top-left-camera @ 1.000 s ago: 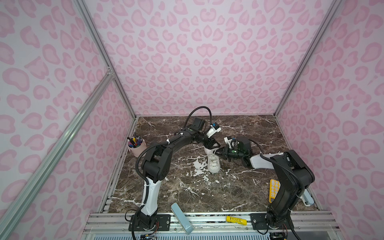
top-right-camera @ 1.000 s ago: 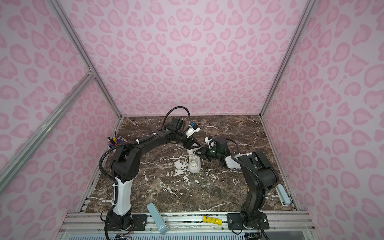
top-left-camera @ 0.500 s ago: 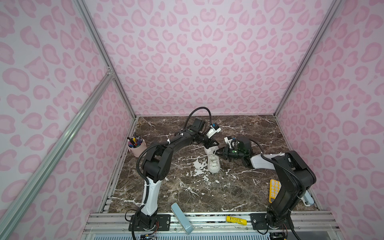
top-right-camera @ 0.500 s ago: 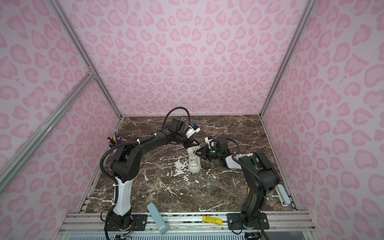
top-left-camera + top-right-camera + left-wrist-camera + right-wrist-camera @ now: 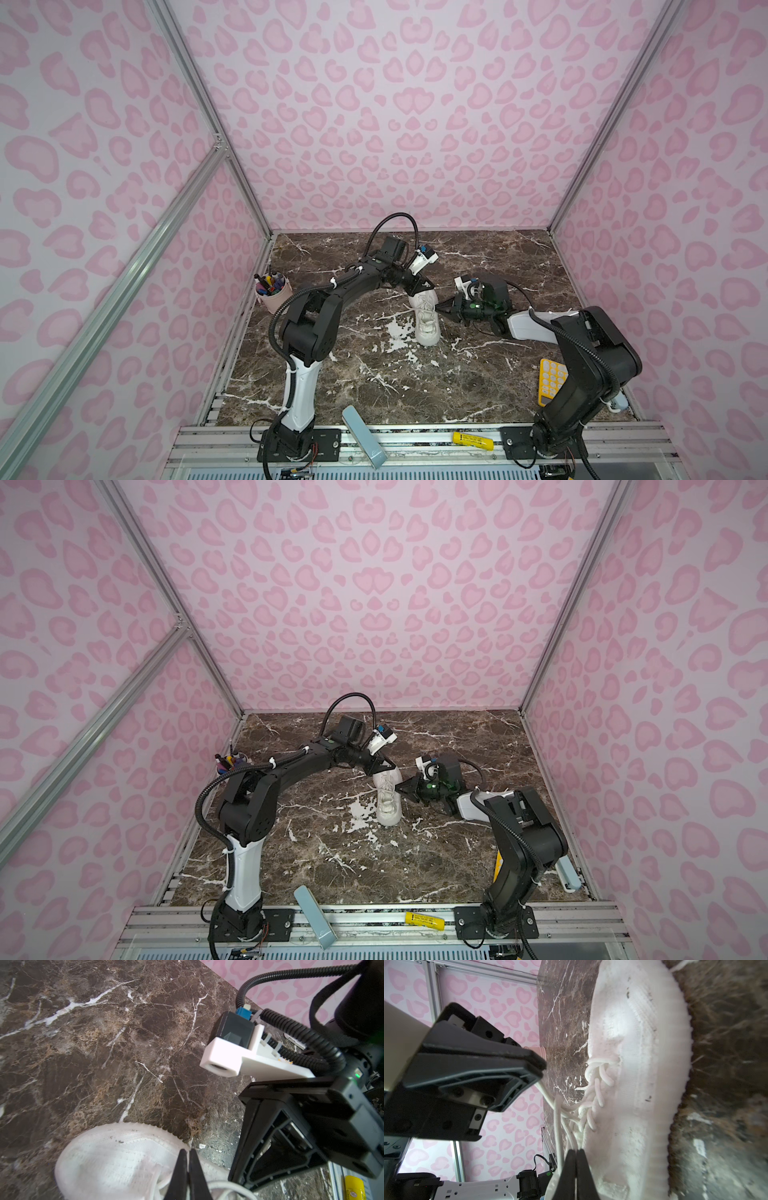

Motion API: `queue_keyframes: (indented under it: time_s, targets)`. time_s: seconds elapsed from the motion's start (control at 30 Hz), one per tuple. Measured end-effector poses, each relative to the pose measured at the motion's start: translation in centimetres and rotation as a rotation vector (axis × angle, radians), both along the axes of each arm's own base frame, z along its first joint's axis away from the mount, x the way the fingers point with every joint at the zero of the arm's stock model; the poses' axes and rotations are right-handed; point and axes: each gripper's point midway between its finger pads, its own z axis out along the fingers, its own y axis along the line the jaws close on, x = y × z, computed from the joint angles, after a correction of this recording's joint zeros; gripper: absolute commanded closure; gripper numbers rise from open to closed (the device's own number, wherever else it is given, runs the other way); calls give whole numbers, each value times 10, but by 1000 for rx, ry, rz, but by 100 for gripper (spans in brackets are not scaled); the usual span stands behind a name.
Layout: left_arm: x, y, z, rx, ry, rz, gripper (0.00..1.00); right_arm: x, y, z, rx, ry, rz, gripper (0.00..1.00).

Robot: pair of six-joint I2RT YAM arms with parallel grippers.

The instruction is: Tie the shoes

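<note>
Your left gripper (image 5: pixel 188 1154) is closed, its two black tips pressed together over the toe end of the shoe (image 5: pixel 116 1159). In the right wrist view a white strand of the laces (image 5: pixel 557 1118) leads out from under that tip and down to the lacing, so it looks pinched on a lace.

Your right gripper (image 5: pixel 576 1153) is closed as well, tips together just beside the shoe's side. Lace strands run right up to its tips, so it too appears to be holding one.

In both top views the shoe (image 5: pixel 427 324) (image 5: pixel 388 802) stands on its sole about the middle of the tabletop (image 5: pixel 478 257), a little nearer the far edge. Its toe points toward the far edge and its heel toward the near edge. The left gripper sits on the toe end. The right gripper meets the shoe from the right edge's side, at the lacing. The two grippers are near each other but apart.

Farther out you have a cup of pens (image 5: pixel 272 293) by the left edge and a yellow calculator (image 5: pixel 550 380) by the right edge, partly behind the right arm. A pale blue bar (image 5: pixel 363 436) lies at the near edge.
</note>
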Motion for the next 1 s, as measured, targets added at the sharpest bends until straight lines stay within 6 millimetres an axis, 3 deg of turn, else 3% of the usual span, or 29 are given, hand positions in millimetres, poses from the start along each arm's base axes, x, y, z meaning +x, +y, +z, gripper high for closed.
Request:
queue_keyframes:
  time_s: [1.0]
  targets:
    - [10,38,-6,33,9,83,97,-30,-38,-20,-121,50,13,100]
